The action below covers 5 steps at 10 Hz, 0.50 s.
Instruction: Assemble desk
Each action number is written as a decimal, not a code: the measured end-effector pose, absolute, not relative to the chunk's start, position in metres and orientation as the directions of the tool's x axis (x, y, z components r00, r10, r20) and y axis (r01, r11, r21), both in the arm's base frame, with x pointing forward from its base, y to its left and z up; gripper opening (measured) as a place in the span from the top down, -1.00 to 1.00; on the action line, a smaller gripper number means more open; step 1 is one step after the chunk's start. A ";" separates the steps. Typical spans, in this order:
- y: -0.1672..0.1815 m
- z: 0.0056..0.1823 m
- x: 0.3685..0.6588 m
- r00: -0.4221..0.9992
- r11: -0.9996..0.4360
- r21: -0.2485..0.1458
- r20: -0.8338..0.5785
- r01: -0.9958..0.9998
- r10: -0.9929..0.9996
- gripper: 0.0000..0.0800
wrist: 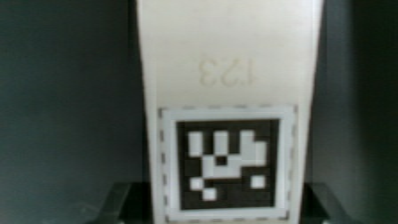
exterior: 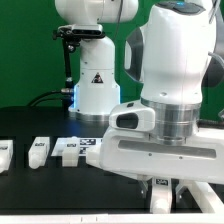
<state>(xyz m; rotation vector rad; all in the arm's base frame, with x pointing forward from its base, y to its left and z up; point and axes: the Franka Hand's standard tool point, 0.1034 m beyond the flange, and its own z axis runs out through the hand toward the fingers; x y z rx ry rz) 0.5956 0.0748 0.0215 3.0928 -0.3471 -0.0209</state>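
Leg (wrist: 217,90): sits right between your gripper's (wrist: 222,208) jaws.
Long axis: crosswise to the closing line.
Grip: jaws flank it; you cannot tell whether they pinch it.

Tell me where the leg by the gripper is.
In the wrist view the leg sits between the fingers of the gripper, tag facing the camera; in the exterior view it is visible, low on the exterior view's right.

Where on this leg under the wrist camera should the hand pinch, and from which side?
Pinch the leg across its two long flat sides, near its tag, coming straight down from above: its straight, parallel edges suit a two-finger pinch, and the hand straddles it there.
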 end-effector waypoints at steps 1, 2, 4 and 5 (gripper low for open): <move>0.075 0.036 0.597 0.974 -0.974 0.027 -0.012 -0.226 -0.226 0.29; 0.080 0.051 0.593 0.969 -0.969 0.020 -0.016 -0.246 -0.246 0.29; 0.111 0.084 0.569 0.946 -0.947 0.009 -0.035 -0.322 -0.322 0.29; 0.126 0.085 0.561 0.947 -0.948 0.015 -0.044 -0.318 -0.319 0.29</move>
